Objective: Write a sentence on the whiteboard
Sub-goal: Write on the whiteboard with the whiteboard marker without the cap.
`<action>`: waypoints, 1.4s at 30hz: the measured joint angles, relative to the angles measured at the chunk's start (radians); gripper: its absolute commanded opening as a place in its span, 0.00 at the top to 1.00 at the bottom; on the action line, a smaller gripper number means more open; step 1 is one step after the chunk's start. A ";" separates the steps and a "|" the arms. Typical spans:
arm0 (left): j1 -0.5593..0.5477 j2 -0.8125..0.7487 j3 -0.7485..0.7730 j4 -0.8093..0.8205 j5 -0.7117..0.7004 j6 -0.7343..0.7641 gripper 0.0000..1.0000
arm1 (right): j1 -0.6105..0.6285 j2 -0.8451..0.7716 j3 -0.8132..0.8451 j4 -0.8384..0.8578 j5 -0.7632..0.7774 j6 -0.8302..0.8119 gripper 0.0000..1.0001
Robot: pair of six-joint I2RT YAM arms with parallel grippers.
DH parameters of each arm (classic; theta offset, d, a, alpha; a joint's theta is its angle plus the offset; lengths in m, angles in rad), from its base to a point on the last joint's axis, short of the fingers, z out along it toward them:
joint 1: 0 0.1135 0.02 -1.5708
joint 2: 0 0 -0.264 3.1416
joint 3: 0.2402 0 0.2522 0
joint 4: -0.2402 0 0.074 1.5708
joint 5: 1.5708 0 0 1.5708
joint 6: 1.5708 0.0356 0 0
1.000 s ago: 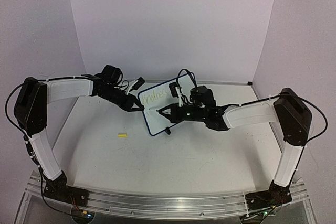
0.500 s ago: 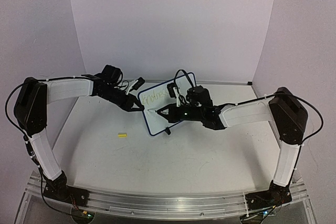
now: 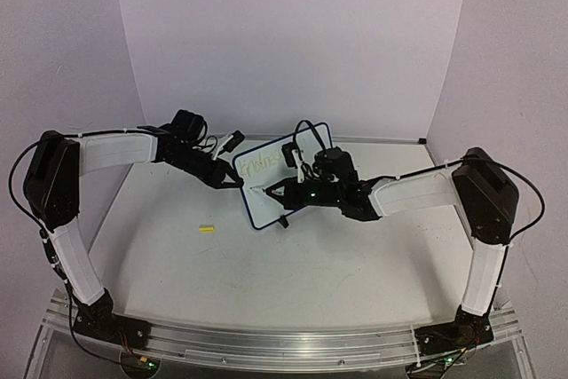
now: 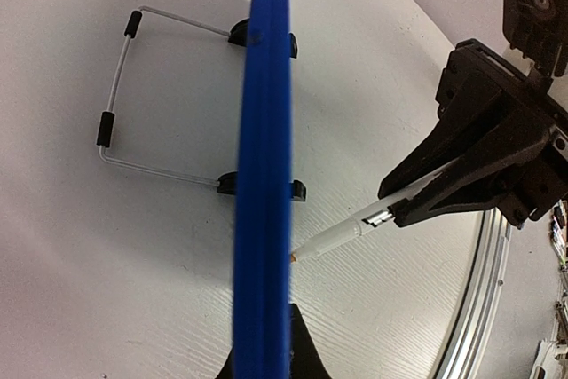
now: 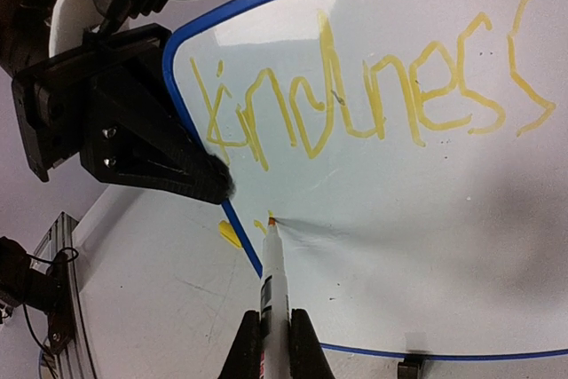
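Observation:
The whiteboard (image 3: 275, 185) stands tilted at the table's middle back, with its blue rim edge-on in the left wrist view (image 4: 264, 157). The sentence (image 5: 355, 99) reads "kindness" in yellow on the top line, and it also shows faintly from above (image 3: 262, 162). My left gripper (image 3: 238, 181) is shut on the board's left edge, as its own view shows (image 4: 264, 348). My right gripper (image 5: 275, 352) is shut on a white marker (image 5: 273, 277). The marker's orange tip touches the board below the "k", beside a small yellow mark (image 5: 260, 225). From above, the right gripper (image 3: 286, 191) is in front of the board.
A small yellow cap (image 3: 207, 229) lies on the table left of the board and also shows in the right wrist view (image 5: 230, 234). The board's wire stand (image 4: 120, 86) and two black clip feet (image 4: 293, 190) rest behind it. Purple walls enclose the table.
My right arm has shifted a little to the left, bringing the marker tip to the board's lower left. The left arm and the board have not moved.

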 measured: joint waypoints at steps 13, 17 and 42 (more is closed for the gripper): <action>0.000 0.000 0.000 0.000 0.000 0.000 1.00 | 0.000 0.000 -0.016 -0.009 -0.003 0.000 1.00; 0.000 0.000 0.000 0.000 -0.001 0.000 1.00 | 0.000 0.009 -0.024 -0.014 -0.014 0.002 1.00; 0.002 0.000 0.000 0.000 0.000 0.003 1.00 | 0.000 0.029 -0.040 -0.041 -0.066 0.003 1.00</action>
